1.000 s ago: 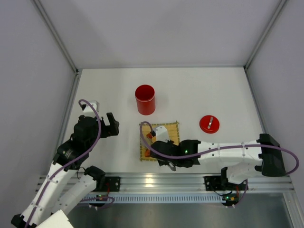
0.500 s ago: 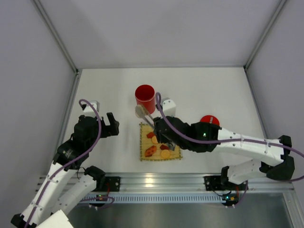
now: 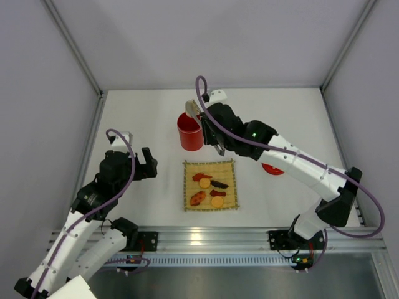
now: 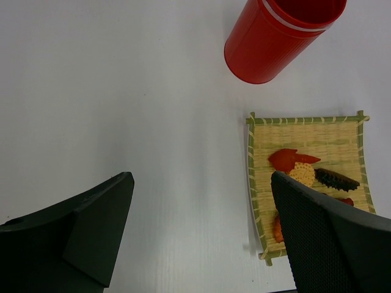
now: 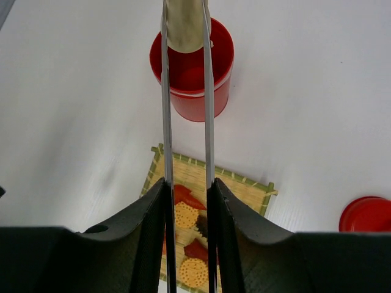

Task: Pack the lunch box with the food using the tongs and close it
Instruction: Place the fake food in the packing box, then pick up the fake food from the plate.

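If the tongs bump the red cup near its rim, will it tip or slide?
It may tip: the red cup stands upright, taller than wide, and seems empty, so light. On the smooth white table it might slide first.

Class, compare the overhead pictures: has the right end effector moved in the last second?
Yes. The right end effector moved from over the bamboo mat to past its far edge, beside the lunch box.

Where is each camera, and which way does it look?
Top: above and behind, facing down at the table; left arm and right arm show.
Left wrist: facing down at the lunch box and mat; open left fingers show.
Right wrist: facing along the tongs toward the lunch box; right fingers show.
All share lunch box and mat.
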Tool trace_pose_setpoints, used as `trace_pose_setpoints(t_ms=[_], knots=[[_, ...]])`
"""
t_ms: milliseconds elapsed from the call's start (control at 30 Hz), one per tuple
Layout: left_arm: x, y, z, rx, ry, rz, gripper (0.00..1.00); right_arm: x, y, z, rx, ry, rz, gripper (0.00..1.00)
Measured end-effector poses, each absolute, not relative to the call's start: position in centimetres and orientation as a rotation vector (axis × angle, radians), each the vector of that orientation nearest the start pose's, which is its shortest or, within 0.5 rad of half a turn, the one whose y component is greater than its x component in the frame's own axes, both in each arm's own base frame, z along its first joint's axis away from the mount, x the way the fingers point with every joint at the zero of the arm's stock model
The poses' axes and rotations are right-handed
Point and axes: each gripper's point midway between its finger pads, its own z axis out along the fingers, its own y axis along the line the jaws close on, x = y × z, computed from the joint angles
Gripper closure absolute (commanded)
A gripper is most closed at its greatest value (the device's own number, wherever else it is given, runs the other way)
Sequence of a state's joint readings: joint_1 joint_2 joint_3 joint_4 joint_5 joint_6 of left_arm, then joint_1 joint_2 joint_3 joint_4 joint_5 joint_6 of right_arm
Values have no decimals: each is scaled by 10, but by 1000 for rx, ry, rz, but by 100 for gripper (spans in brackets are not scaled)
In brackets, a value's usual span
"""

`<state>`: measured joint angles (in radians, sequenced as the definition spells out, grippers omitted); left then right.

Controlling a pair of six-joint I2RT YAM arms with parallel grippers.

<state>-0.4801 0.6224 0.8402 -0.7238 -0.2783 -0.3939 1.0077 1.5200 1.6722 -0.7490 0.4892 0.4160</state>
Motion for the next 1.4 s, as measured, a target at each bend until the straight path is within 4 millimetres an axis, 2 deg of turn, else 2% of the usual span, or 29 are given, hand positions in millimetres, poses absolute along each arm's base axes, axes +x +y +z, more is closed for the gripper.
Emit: trace_pose_setpoints(t_ms=[200,400,500,733,1133,1267,1400], knots=[[218,-78,225,-76,2064,-254,1,291,321,277,-395,2147,287,68],[218,-79,225,-73,2065,-257,1,296,324,267,-408,2173,298,67],[218,-79,225,-70,2065,-258,1,295,325,262,-417,2184,297,63],[218,-80,225,-68,2065,-259,1,295,326,259,-428,2188,292,49],[217,-80,225,-63,2065,-260,1,296,324,260,-423,2187,287,48],[217,-81,225,-60,2065,-262,1,287,312,261,-417,2186,288,48],[217,-82,225,-58,2065,-263,1,264,281,267,-392,2176,317,49]])
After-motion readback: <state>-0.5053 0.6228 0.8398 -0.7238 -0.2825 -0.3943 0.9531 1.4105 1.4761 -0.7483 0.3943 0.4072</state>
